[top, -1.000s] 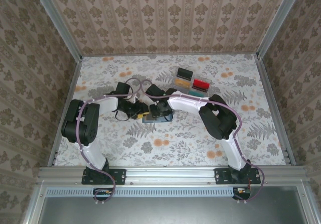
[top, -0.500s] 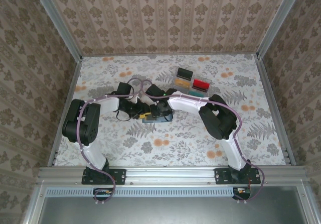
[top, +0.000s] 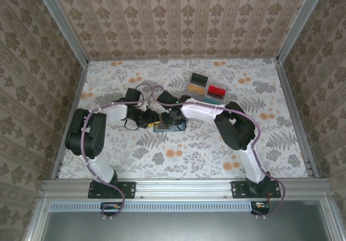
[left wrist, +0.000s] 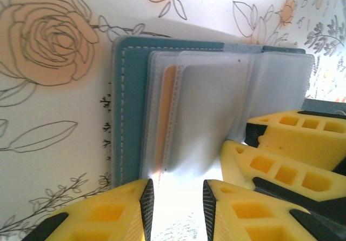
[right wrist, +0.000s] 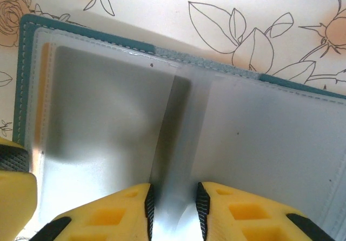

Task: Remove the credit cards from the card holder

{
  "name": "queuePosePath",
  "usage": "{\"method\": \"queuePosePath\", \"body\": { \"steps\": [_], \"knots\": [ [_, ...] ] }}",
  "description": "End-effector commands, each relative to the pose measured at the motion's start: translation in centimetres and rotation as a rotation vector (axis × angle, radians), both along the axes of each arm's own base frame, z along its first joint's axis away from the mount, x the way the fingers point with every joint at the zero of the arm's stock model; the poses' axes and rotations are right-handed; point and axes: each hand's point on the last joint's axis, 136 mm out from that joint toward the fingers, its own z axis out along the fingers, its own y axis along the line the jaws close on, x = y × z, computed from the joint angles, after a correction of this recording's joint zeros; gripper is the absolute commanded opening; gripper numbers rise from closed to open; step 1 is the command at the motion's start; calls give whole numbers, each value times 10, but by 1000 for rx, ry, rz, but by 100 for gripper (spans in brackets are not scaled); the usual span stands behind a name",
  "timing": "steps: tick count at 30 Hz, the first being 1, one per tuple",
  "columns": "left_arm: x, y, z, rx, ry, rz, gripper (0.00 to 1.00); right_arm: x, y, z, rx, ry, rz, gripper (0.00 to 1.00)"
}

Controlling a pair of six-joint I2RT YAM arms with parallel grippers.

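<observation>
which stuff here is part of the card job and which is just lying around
Part of the job:
- card holder, teal, lying open on the table
- orange card, edge showing in a clear sleeve
- pale grey card, in a sleeve
- left gripper and right gripper, both at the holder's near edge

Lying about:
- clear compartment tray holding black, red and tan pieces

Overhead view looks down from behind; both wrist views closely share the card holder [left wrist: 130,106].

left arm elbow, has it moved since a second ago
Yes, slightly. In the top view the left arm's black elbow has drifted left, toward the table's left rail, while both grippers remain at the wallet.
</observation>
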Motion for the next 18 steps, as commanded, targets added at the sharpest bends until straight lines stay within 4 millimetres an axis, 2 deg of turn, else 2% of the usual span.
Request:
{"method": "queuePosePath", "body": {
  "steps": [1,13,18],
  "knots": [
    [-2,5,1,36,-7,-15,33,-27,-41,-62,-177,136,-26,31],
    [-1,-9,-1,15,4,-53,33,-28,-38,-62,-152,143,-23,31],
    [-2,-6,-9,42,20,-40,33,-28,-38,-62,-141,148,-26,31]
  ]
}}
